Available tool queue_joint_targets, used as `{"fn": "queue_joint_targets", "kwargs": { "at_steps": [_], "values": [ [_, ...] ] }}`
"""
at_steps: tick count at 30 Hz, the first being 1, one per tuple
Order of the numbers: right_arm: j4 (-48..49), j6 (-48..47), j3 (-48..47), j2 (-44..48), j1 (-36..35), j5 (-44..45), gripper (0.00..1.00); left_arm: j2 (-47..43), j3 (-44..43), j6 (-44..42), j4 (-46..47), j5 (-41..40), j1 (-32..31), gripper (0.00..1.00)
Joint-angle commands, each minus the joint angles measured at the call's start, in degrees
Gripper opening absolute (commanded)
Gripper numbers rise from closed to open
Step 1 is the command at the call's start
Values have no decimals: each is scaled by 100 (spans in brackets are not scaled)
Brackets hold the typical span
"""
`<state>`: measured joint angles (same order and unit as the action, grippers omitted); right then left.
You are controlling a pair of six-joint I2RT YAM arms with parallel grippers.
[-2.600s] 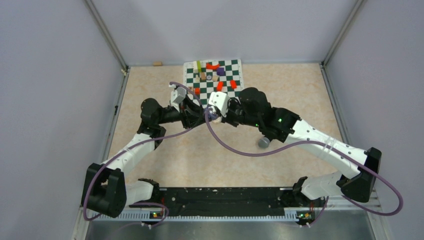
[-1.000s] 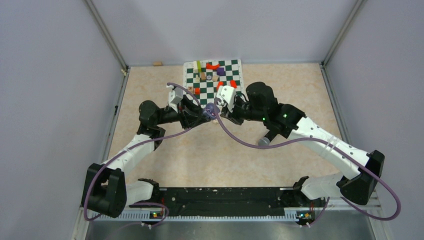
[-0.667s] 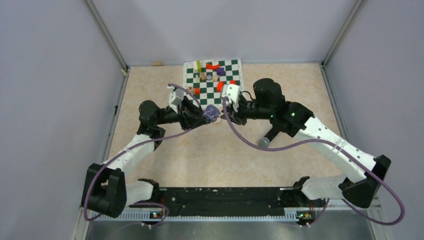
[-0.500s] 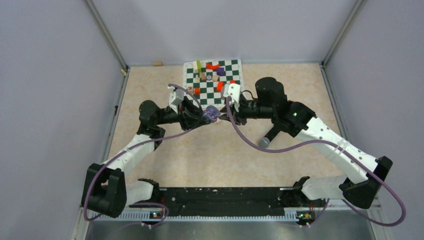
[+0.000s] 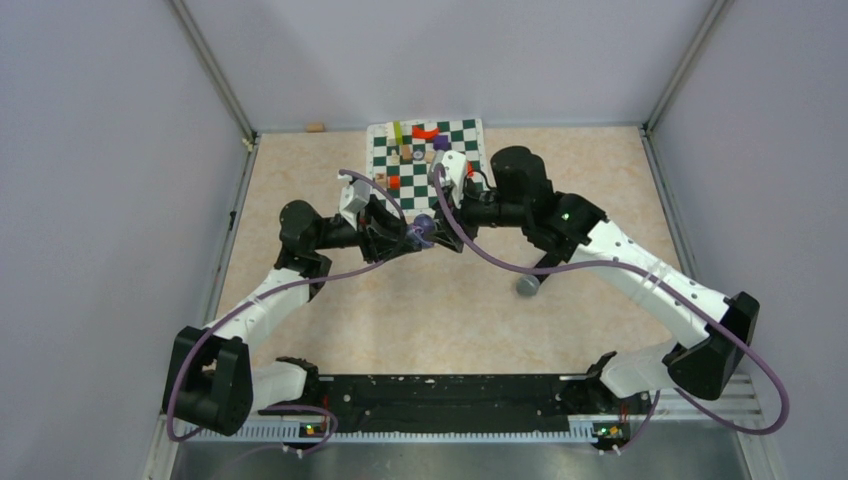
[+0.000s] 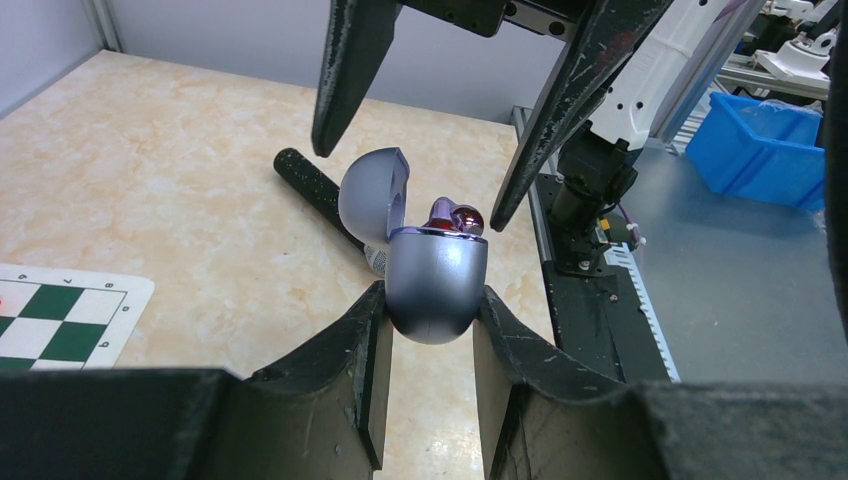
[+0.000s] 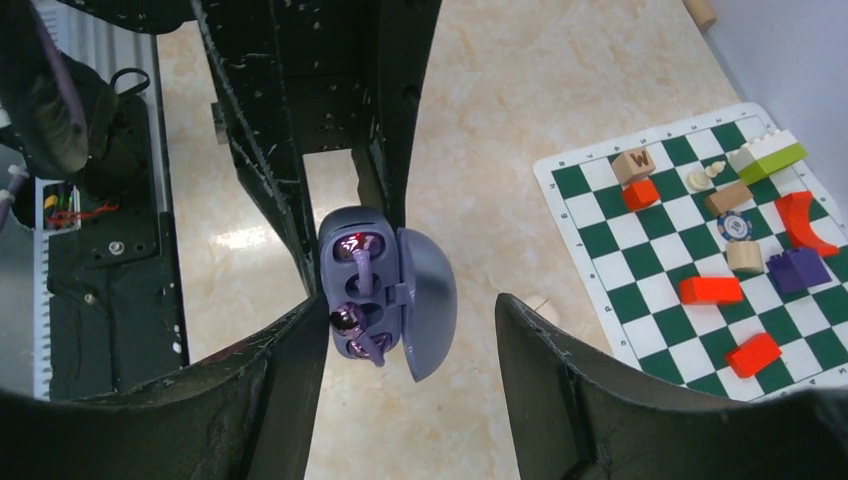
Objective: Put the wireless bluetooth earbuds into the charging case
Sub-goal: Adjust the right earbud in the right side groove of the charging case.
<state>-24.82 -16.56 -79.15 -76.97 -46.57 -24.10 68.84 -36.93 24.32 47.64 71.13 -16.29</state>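
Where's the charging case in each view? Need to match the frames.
Top external: charging case at centre, just below the chessboard mat.
Left wrist: centre frame, lid open.
Right wrist: left of centre, lid open.
Shared landmark: the mat, lower left and right.

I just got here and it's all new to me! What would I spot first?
A shiny purple case, above the table's middle, pinched in the left gripper with its lid open and two earbuds inside. The right gripper stands open around it. Farther back lies a chessboard with bright blocks.
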Motion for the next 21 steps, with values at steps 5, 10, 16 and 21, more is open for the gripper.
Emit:
{"fn": "queue_joint_targets", "kwargs": {
  "at_steps": [5, 10, 16, 21],
  "values": [
    [206, 702, -453, -265, 307, -400, 62, -146, -113, -81, 119, 80, -32, 0],
    [191, 768, -383, -266, 445, -568, 62, -153, -120, -50, 158, 85, -32, 0],
    [233, 857, -305, -139, 589, -1078, 62, -169, -120, -59, 157, 91, -29, 0],
    [331, 1008, -316, -101, 701, -1156, 62, -165, -127, -52, 153, 89, -31, 0]
  ]
}}
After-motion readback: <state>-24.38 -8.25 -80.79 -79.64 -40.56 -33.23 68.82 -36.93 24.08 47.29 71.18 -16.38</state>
